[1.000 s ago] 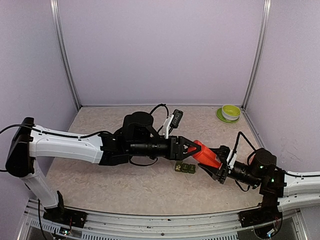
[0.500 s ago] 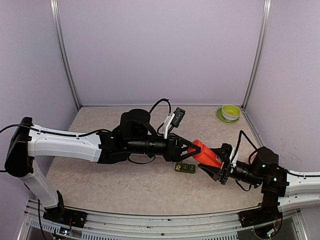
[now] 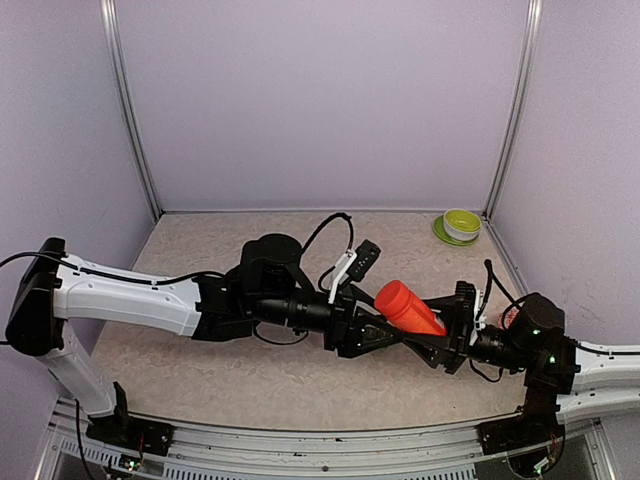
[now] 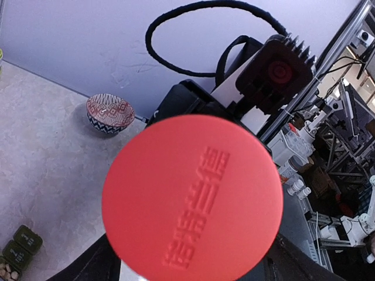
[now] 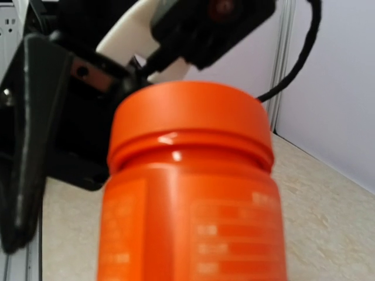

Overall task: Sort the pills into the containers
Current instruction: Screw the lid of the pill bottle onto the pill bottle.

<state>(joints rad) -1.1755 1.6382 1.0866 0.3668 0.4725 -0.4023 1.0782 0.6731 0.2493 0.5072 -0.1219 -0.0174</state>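
A: Worst case from here, starting at the left?

B: A knock, probably. Left claw (image 3: 388, 335) open, fingers spread and gripping nothing, hanging right over the containers (image 4: 17, 252). Those down on the table (image 3: 250, 380), just below that claw and off to one side, hidden under it from above. Real risk of shoving the strip by dropping lower blind.

A: And further right?

B: A slip, likely. Bottle (image 3: 408, 307) pinched only at its base by the right claw (image 3: 437, 338), clamped shut on it, with the whole body sticking up and out ahead of those fingers. Cap (image 4: 192, 196) on, sitting just above the left claw's fingers, not visibly touched. With that base grip lost: a fall straight onto the containers underneath.

A: Anything about the pills?

B: Seems to be one end box open, though cut off by the frame edge, so hard to say. Once uncapped, easy to scatter pills by tipping so wide a mouth over such small boxes.

A: Poses, then?

B: Left arm (image 3: 130, 290): stretched long and low from its base, forearm nearly level, wrist aimed rightward at the cap. Right arm (image 3: 600, 365): folded short, lying low, wrist turned leftward and tilted up, leaving the two claws almost nose to nose.
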